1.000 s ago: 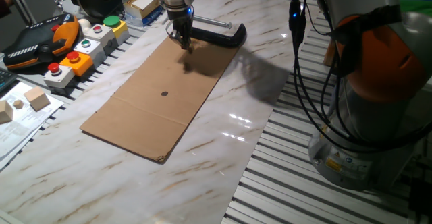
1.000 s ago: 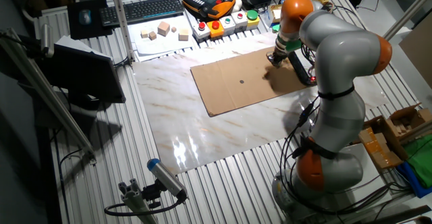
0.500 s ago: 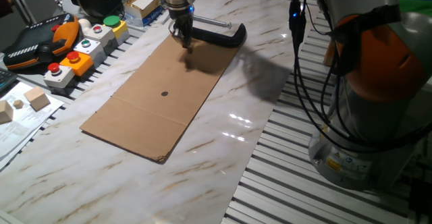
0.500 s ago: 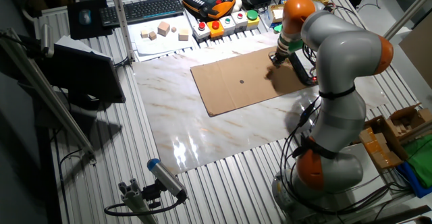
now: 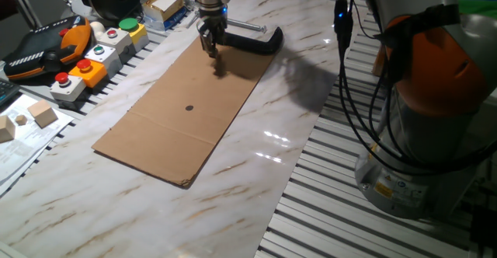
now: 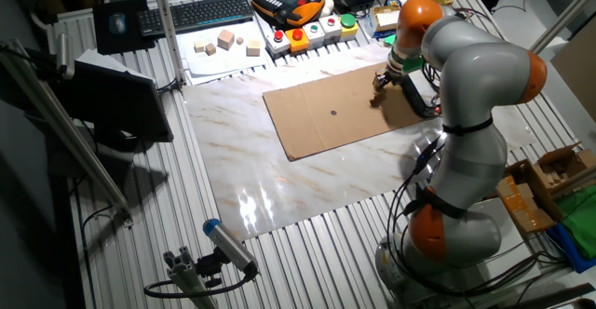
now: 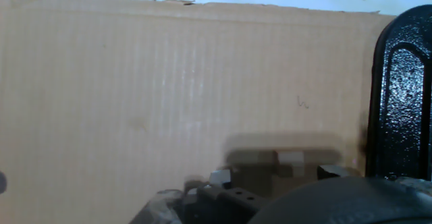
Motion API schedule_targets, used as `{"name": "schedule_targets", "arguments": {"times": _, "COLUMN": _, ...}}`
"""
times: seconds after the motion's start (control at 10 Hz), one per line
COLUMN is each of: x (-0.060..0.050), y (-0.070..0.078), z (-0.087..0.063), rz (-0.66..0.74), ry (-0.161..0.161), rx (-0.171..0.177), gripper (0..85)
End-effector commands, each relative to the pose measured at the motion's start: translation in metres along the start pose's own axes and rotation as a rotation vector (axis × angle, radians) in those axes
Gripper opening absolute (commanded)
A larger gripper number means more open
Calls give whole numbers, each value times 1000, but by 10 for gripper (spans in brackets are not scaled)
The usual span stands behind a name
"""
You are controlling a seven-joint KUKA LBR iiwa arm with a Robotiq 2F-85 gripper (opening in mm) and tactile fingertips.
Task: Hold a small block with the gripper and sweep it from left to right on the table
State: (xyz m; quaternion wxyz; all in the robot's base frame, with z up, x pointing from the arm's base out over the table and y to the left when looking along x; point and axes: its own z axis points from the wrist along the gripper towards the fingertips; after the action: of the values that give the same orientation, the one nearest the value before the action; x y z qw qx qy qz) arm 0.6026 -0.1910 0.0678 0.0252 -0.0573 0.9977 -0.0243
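The table point(image 5: 256, 188) is covered across its middle by a flat cardboard sheet point(image 5: 182, 110), on which a small dark dot point(image 5: 189, 108) is marked; a cardboard box point(image 5: 165, 4) is seen at about 11 o'clock of the sheet, but its contents cannot be made out. The orange-and-grey arm point(image 6: 475, 86) is bent over the table from its base at the slatted edge, with its wrist turned straight down. The gripper point(image 5: 210, 50) is held upright at the sheet's 1 o'clock corner, just beside the black C-clamp point(image 5: 252, 39), its fingertips close above or on the cardboard. The fingers are a little over half open and still opening, and the small block is not gripped. Larger pale blocks point(image 6: 226, 40) are laid on paper well apart.
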Motion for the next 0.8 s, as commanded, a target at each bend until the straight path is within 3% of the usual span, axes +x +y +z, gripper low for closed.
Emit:
{"name": "schedule_targets", "arguments": {"times": 0.0, "x": 2, "y": -3, "z": 4, "rz": -3, "ry": -1, "rx": -1, "gripper": 667}}
{"name": "schedule_targets", "arguments": {"times": 0.7, "x": -2, "y": -12, "z": 23, "rz": -27, "ry": -4, "rx": -12, "gripper": 647}}
